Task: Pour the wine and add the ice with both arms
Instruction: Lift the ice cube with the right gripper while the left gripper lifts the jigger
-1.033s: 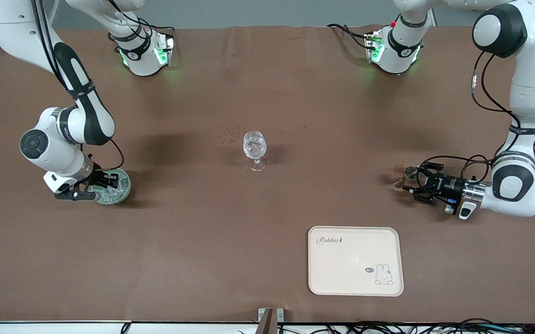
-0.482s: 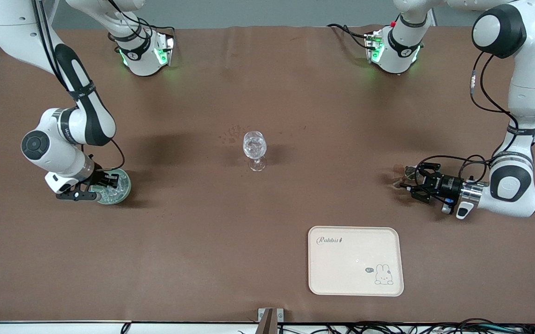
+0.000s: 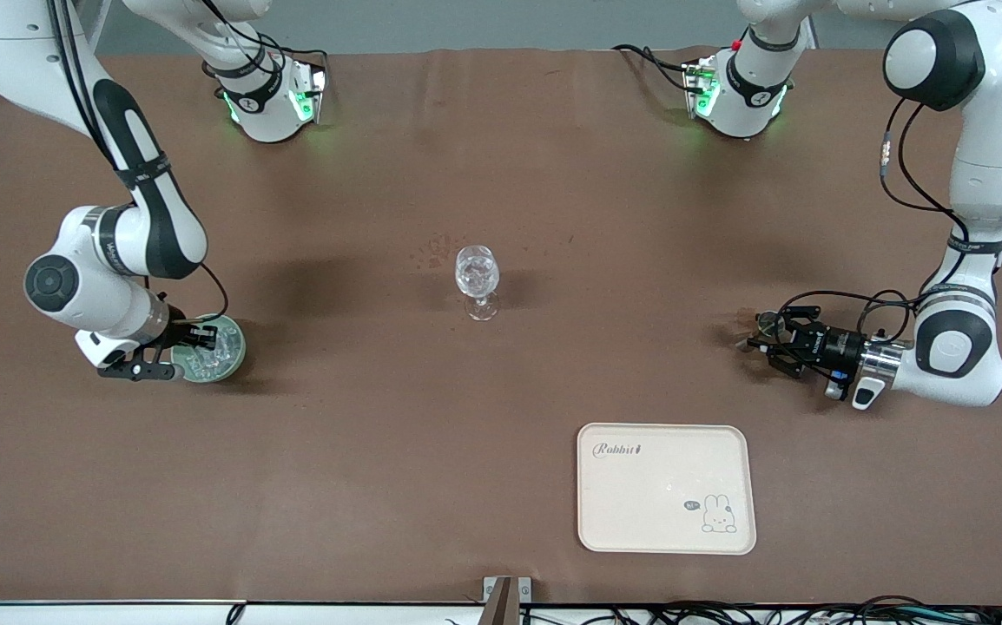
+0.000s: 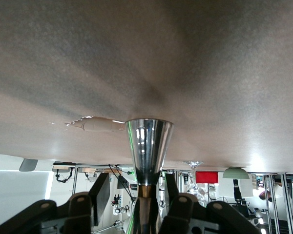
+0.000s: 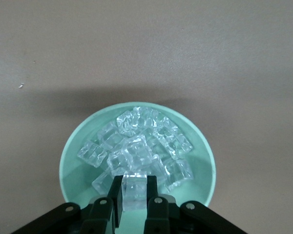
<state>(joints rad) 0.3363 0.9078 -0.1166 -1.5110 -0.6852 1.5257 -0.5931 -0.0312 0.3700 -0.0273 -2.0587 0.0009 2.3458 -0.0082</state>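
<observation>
The right gripper [image 5: 135, 202], low in the pale green bowl [image 5: 73, 161], is clamped on one ice cube [image 5: 135, 191]; the left gripper [image 4: 145, 207] straddles the upright metal cup's [image 4: 148, 146] stem (grip apparently unfinished); the wine glass [image 3: 477, 279] stands between both.

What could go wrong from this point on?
1. The right gripper pinches one ice cube by smooth faces over the bowl; it might slip out in transit.
2. The left gripper is closing on the metal cup at its narrow waist; the cup may tip or spill.
3. The wine glass is small, so pouring may miss.
</observation>
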